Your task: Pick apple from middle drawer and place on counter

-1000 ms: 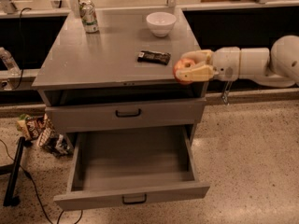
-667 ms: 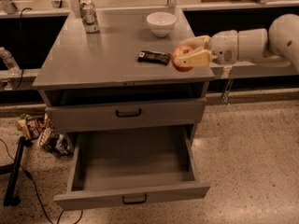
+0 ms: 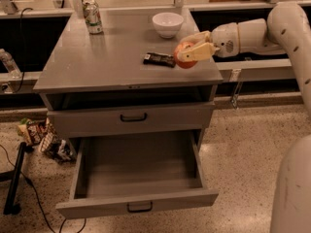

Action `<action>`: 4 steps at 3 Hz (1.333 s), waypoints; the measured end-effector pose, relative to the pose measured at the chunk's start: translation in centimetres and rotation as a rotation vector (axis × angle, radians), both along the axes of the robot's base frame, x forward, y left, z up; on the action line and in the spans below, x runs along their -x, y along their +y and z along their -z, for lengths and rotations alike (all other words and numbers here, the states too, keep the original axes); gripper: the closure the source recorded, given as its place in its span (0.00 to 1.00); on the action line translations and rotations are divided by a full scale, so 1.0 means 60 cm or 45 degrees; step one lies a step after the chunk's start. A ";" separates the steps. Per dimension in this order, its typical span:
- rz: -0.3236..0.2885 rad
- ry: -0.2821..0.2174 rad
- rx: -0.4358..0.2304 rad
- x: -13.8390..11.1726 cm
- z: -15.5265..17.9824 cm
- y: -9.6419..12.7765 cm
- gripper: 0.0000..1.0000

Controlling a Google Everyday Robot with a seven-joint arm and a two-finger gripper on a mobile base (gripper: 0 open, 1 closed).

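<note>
**Apple.** We find the apple (image 3: 184,61) out of the drawer and clamped between the two fingers of the gripper (image 3: 187,49). Its red lower half shows beneath the pale fingers. It hangs over the right front part of the counter (image 3: 97,62), close to the right edge. We cannot tell whether its underside touches the surface or sits just clear of it.

**Gripper.** The fingers are closed on the apple, one across its top and one along its near side. The arm (image 3: 252,33) comes in from the right, roughly level. The apple therefore lies at the leftward tip of the claw, with the counter directly below. Being round, the apple has no long axis to account for.

**Governing relation.** In our judgement, the coming move turns on the vertical gap between apple and counter. What remains is a short lowering and release.

**Surroundings.**
- A dark flat bar (image 3: 159,59) lies just left of the apple.
- A white bowl (image 3: 167,24) stands behind it.
- A can (image 3: 92,17) stands well apart at the back left.

We judge the bar the nearest obstruction and the right edge the roll-off risk.

**Drawer.** The middle drawer (image 3: 141,166) stands pulled out, with nothing visible inside.
</note>
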State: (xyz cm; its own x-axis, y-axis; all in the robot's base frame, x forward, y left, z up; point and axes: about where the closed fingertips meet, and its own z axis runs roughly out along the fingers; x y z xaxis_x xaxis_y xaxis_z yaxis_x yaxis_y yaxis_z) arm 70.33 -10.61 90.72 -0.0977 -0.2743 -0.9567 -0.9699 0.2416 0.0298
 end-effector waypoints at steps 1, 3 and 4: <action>-0.004 0.043 0.005 -0.020 0.024 0.005 1.00; 0.006 0.063 0.064 -0.042 0.050 0.007 0.59; 0.021 0.063 0.111 -0.048 0.065 0.007 0.36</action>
State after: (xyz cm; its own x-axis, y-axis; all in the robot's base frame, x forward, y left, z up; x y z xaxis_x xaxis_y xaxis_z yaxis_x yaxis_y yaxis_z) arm 73.19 -10.20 86.81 -0.1497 -0.3541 -0.9231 -0.9635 0.2617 0.0559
